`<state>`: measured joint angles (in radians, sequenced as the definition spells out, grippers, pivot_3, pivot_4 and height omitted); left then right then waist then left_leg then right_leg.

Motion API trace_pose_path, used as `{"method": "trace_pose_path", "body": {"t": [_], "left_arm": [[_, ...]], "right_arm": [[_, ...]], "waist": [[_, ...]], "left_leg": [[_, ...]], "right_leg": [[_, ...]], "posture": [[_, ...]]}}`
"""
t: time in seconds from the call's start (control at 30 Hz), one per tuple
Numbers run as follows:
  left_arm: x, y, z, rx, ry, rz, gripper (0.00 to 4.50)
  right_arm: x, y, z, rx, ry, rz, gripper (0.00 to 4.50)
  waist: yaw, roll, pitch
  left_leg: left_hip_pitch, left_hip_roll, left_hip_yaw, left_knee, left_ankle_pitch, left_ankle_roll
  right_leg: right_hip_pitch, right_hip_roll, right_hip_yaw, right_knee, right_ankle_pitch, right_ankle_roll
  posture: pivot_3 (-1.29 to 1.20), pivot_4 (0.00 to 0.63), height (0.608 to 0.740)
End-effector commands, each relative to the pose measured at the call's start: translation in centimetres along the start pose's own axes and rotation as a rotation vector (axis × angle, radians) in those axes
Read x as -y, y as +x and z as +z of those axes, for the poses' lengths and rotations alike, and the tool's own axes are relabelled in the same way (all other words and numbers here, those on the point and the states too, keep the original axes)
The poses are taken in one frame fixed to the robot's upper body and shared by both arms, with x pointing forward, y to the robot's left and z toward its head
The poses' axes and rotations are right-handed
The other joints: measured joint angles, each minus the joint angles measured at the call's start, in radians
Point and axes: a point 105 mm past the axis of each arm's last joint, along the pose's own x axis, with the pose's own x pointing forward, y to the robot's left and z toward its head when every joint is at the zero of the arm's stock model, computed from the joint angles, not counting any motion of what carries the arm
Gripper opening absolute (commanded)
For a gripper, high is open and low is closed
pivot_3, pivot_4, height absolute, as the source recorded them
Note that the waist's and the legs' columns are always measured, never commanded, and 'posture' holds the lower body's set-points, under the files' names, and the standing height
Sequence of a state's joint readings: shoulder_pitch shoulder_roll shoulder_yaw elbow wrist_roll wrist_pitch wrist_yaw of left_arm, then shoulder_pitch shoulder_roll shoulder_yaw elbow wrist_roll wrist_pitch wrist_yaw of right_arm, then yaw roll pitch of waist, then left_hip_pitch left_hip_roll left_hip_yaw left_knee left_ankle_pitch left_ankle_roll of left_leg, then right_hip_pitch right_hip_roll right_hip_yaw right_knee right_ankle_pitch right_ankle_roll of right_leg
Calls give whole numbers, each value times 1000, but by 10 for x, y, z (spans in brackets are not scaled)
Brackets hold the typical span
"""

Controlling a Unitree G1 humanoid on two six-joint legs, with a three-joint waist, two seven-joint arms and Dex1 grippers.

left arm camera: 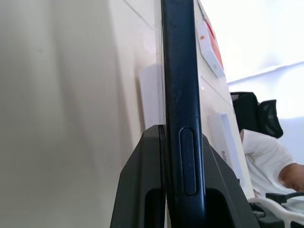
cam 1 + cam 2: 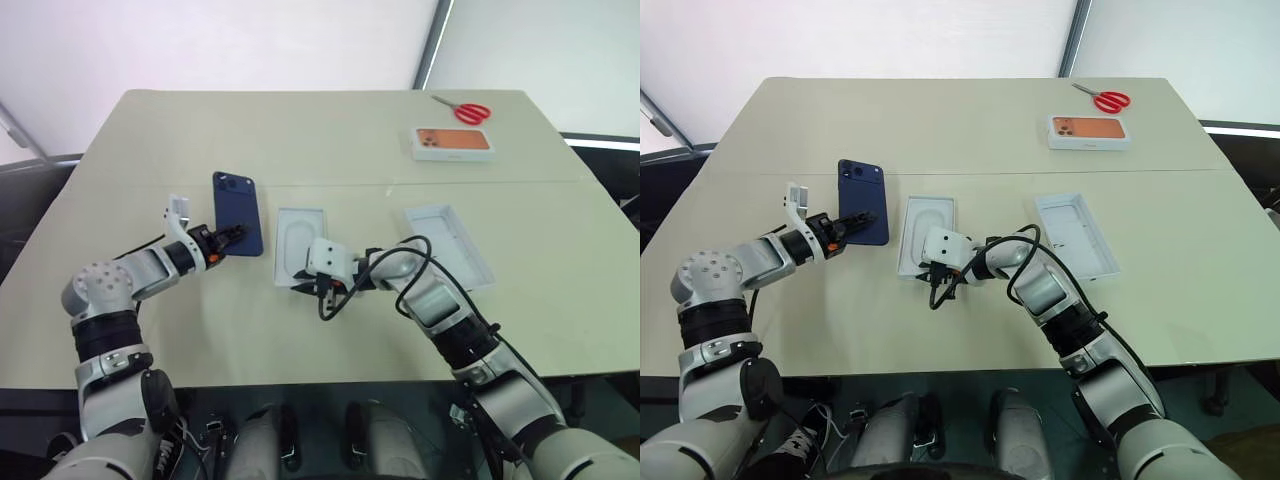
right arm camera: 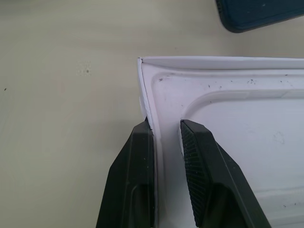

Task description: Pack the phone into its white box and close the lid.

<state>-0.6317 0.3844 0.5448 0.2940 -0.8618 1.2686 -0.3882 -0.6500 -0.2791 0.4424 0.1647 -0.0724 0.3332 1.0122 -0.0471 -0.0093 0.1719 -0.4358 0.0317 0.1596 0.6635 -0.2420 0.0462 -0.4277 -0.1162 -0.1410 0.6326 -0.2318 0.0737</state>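
The phone (image 2: 238, 212) is held off the table (image 2: 330, 125), just left of the white box (image 2: 300, 245). Its long axis runs away from the robot, with the camera cluster at the far end and the back facing up. The left gripper (image 2: 232, 238) pinches the phone's near end, 1 finger on each face. The right gripper (image 3: 164, 135) has its 2 fingers astride the white box's near wall, close but not pressed together. The lid (image 2: 449, 245) lies right of the white box.
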Motion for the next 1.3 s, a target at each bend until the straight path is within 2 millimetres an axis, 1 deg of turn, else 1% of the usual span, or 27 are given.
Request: {"method": "trace_pose_path", "body": {"t": [0.03, 0.07, 0.13, 0.17, 0.27, 0.33, 0.4, 0.57, 0.67, 0.73, 0.83, 0.93, 1.0, 1.07, 1.13, 1.3], "left_arm": [[17, -3, 13, 55, 32, -69, 41], [18, -3, 13, 54, 31, -71, 41], [19, -1, 10, 51, 31, -73, 41], [20, 0, 8, 46, 28, -79, 41], [23, 2, 2, 32, 24, -90, 41], [27, 5, -2, 21, 25, -105, 41], [30, 6, -4, 14, 30, -112, 41], [34, 9, -5, 5, 34, -125, 41], [36, 12, -7, -4, 26, -134, 41], [41, 16, -12, -14, 4, -161, 41], [47, 22, -26, -34, -7, -176, 41], [49, 24, -35, -49, 1, -174, 41], [46, 25, -40, -46, -17, -161, 41], [45, 27, -45, -44, -30, -145, 41], [47, 28, -48, -45, -22, -152, 41], [43, 36, -48, -36, -43, -123, 41]], "right_arm": [[-12, 14, 1, 13, 48, 52, 1805], [-12, 14, 1, 7, 35, 47, 2238], [-12, 14, 0, -4, 15, 50, 3335], [-12, 13, 3, 7, 12, 55, 3817], [-10, 9, 9, 23, 13, 53, 3817], [-1, 3, 11, 18, 13, 25, 3817], [4, -1, 16, 25, 32, 16, 3817], [13, 0, 35, 88, 63, -32, 3817], [17, -4, 38, 95, 65, -54, 3817], [24, -17, 33, 76, 56, -63, 3817], [34, -42, 17, 17, 59, -78, 3817], [40, -57, 8, -18, 59, -94, 3817], [52, -79, 2, -18, 82, -139, 3817], [61, -96, -1, 7, 104, -188, 3817], [62, -103, 1, 45, 95, -198, 3817], [72, -110, 17, 202, 105, -253, 3817]], "waist": [[1, 0, 0], [2, 0, 0], [3, 0, 0], [5, 0, 0], [7, 0, 0], [7, 0, 0], [6, -1, 0], [6, 0, 0], [7, 0, 0], [11, -1, 0], [30, -1, 1], [32, -1, 1], [31, -1, 1], [31, -1, 1], [31, -1, 1], [32, -2, 1]], "left_leg": [[0, 0, 0, 0, 0, 0], [0, 0, 0, 0, 0, 0], [0, 0, 0, 0, 0, 0], [0, -1, 0, 0, 0, 0], [0, -1, 0, 0, 0, 0], [0, -1, 0, 0, 0, 0], [0, -1, 0, 0, 0, 0], [0, -1, 0, 0, 0, 0], [0, -1, 0, 0, 0, 0], [0, -1, 0, 0, 0, 0], [-1, -3, 0, 0, 0, 0], [-1, -3, -1, 1, 0, 0], [-1, -2, -1, 1, 0, 0], [-1, -1, -1, 1, 0, 0], [-1, -2, 0, 1, 0, 1], [-1, -1, 0, 1, 0, 1]], "right_leg": [[0, 0, 0, 0, 0, 0], [0, 0, 0, 0, 0, 0], [0, 0, 0, 0, 0, 0], [0, -1, 0, 0, 0, 0], [0, -2, 0, 0, 0, 0], [0, -2, 0, 0, 0, 0], [0, -2, 0, 0, 0, 0], [0, -1, 0, 0, 0, 0], [0, -1, 0, 0, 0, 0], [0, -2, 0, 0, 0, 0], [0, -2, 0, 0, 0, 0], [0, -3, 0, 0, 0, 0], [0, -2, 0, 0, 0, 0], [0, -2, 0, 0, 0, 0], [0, -2, 0, 0, 0, 0], [0, -1, 0, 0, 0, 0]], "posture": [[0, 150, 738], [0, 150, 738], [0, 150, 738], [0, 150, 738], [0, 150, 738], [0, 150, 738], [0, 150, 738], [0, 150, 738], [0, 150, 738], [0, 150, 738], [0, 150, 738], [0, 150, 738], [0, 150, 738], [0, 150, 738], [0, 150, 738], [0, 150, 738]]}}
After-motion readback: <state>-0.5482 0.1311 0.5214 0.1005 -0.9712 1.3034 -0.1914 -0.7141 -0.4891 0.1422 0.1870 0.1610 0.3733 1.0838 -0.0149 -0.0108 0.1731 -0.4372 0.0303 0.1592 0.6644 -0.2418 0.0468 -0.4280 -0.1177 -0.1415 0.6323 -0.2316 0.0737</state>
